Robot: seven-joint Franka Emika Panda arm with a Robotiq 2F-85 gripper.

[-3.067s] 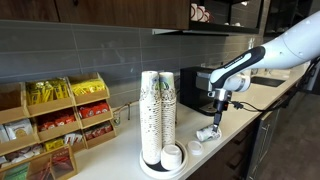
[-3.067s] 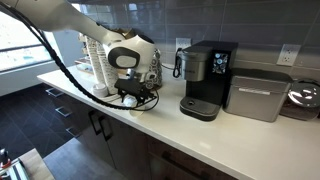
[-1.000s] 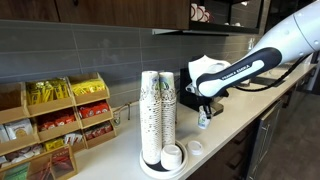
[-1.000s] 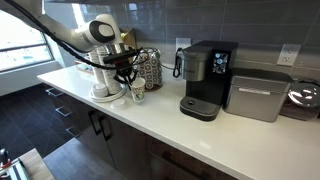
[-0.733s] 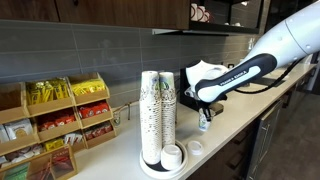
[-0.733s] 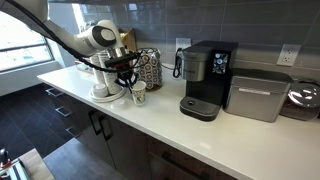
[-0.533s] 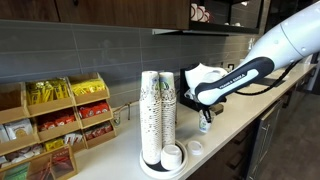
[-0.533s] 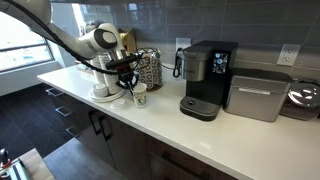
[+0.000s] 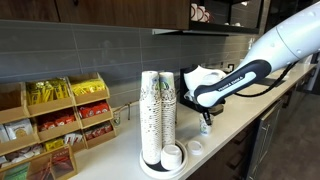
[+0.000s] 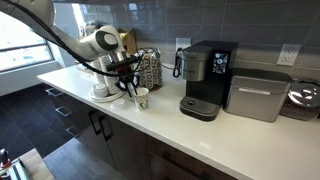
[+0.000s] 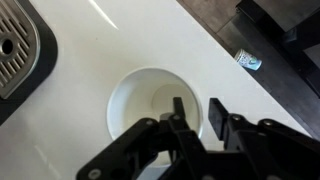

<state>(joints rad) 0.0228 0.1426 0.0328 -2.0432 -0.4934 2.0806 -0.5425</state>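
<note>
The claw [image 11: 197, 112] is open around the wall of a white paper cup [image 11: 145, 100]. In the wrist view, 1 finger [image 11: 180, 110] sits inside the mouth and the other lies outside the rim. The rim is loose between them on the side of the cup away from the coffee machine [image 11: 14, 45]. The cup stands upright, its long axis vertical and its open mouth pointing straight up at the wrist camera. Its inside looks bare.

In an exterior view the paper cup [image 10: 142, 98] is at the white table [image 10: 205, 135], near the coffee machine [image 10: 205, 78] but apart from it. The claw [image 10: 133, 88] comes onto it from above. The base rests on the table.

Farther from the coffee machine than the cup, tall stacks of patterned cups [image 9: 158, 112] rise as vertical columns from a round tray [image 9: 150, 170]. A loose lid [image 9: 195, 147] lies flat on the table between that tray and the cup. Farther again from the coffee machine is a wooden rack [image 9: 60, 120] of snack packets.

On the coffee machine's opposite side, just beside it, sits a silver box-shaped appliance [image 10: 258, 95]. In the wrist view another paper cup, small-looking and printed, lies on the floor beyond the table's edge. It is on the far side of the cup from the coffee machine.
</note>
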